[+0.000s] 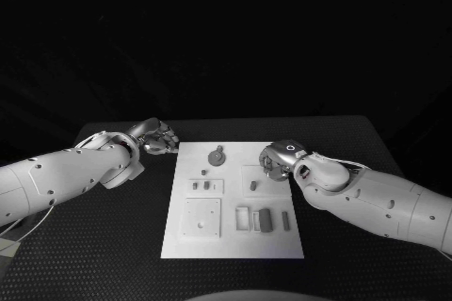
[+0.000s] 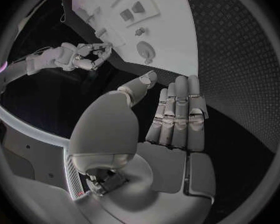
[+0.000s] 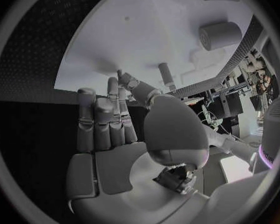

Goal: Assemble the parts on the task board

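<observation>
The white task board (image 1: pixel 236 239) lies in the middle of the table. On it are grey parts: a round part with a stem (image 1: pixel 217 157), two short pegs (image 1: pixel 200 184) in a raised block, a square plate (image 1: pixel 202 217), a frame (image 1: pixel 243 218), a dark block (image 1: pixel 264 219) and a thin pin (image 1: pixel 285 217). My right hand (image 1: pixel 276 160) hovers over the board's far right area, thumb near the fingertips (image 3: pixel 113 84), most likely something held between them. A small peg (image 3: pixel 167 74) lies just nearer and to the left. My left hand (image 1: pixel 158 136) hangs off the board's far left corner, fingers (image 2: pixel 177 109) bent towards the thumb, holding nothing.
Black textured table (image 1: pixel 113 249) surrounds the board on all sides. The left forearm (image 1: pixel 66 177) lies over the table's left part and the right forearm (image 1: pixel 377 200) over its right part. The board's near end (image 1: pixel 236 249) is bare.
</observation>
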Tool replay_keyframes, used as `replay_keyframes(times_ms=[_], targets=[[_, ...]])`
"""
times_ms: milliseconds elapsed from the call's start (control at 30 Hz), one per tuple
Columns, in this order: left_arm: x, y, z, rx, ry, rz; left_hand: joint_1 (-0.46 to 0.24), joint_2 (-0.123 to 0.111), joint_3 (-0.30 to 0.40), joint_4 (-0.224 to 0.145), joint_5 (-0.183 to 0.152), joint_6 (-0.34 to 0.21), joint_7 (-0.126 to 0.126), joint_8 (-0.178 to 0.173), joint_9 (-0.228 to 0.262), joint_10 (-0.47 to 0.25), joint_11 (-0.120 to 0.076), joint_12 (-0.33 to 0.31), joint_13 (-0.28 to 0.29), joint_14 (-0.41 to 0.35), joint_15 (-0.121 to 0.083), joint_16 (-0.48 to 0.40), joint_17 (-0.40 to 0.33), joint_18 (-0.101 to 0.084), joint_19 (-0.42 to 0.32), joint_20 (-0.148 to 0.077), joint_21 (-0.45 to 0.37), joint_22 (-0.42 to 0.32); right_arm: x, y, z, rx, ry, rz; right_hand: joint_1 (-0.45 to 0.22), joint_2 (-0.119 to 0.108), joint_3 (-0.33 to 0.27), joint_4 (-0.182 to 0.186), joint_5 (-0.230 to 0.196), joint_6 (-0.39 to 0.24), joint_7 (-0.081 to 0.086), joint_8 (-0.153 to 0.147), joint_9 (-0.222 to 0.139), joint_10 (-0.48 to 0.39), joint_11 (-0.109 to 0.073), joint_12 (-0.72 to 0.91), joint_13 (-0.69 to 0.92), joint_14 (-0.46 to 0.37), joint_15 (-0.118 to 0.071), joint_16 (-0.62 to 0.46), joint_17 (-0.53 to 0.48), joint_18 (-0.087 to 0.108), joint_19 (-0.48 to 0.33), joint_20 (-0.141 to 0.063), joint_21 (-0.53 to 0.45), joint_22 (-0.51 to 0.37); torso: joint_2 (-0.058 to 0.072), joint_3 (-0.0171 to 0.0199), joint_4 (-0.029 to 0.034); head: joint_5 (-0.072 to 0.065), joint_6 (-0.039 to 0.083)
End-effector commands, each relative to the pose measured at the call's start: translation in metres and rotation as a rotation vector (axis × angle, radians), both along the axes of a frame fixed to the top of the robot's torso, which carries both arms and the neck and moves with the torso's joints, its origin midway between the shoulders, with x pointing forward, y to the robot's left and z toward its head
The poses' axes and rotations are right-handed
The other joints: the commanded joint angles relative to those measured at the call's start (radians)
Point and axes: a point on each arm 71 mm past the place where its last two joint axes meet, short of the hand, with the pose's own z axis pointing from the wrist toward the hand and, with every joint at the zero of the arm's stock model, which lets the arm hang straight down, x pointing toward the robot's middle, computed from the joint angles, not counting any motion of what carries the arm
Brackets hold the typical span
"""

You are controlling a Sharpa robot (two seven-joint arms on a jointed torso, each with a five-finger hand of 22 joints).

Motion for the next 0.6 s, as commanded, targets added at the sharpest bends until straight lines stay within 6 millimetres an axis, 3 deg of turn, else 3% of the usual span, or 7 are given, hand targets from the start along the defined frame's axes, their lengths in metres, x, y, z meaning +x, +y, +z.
replay_keyframes(times_ms=[33, 600], targets=[[0.0, -0.001, 0.0011, 0.0, -0.005, -0.005, 0.008, 0.0, 0.0, -0.001, 0.004, -0.007, 0.001, 0.004, -0.001, -0.006, -0.002, 0.0, -0.001, 0.009, 0.001, -0.006, 0.002, 0.006, 0.007, -0.001, 0.003, -0.001, -0.0017, 0.0005, 0.0033, -0.003, -0.006, 0.004, 0.001, -0.012, 0.006, 0.0, 0.004, 0.006, 0.0, 0.004, 0.001, 0.006, 0.0, 0.005, 0.002, 0.0, -0.008, -0.005, 0.0, 0.099, 0.003, -0.004, 0.006, 0.001, 0.0, 0.0003, -0.0009, 0.001, -0.001], [0.0, -0.0013, 0.001, 0.0, -0.004, -0.004, 0.008, 0.0, 0.0, -0.001, 0.005, -0.007, 0.001, 0.005, -0.002, -0.006, -0.003, 0.0, -0.001, 0.01, 0.001, -0.006, 0.004, 0.007, 0.008, -0.001, 0.004, -0.001, -0.0019, -0.0004, 0.0075, 0.008, -0.003, 0.0, -0.001, -0.012, 0.007, 0.0, 0.004, 0.007, 0.0, 0.004, 0.001, 0.007, -0.001, 0.005, 0.003, 0.001, -0.009, -0.006, 0.0, 0.099, 0.003, -0.004, 0.007, 0.001, 0.0, 0.0018, -0.0016, -0.001, 0.0]])
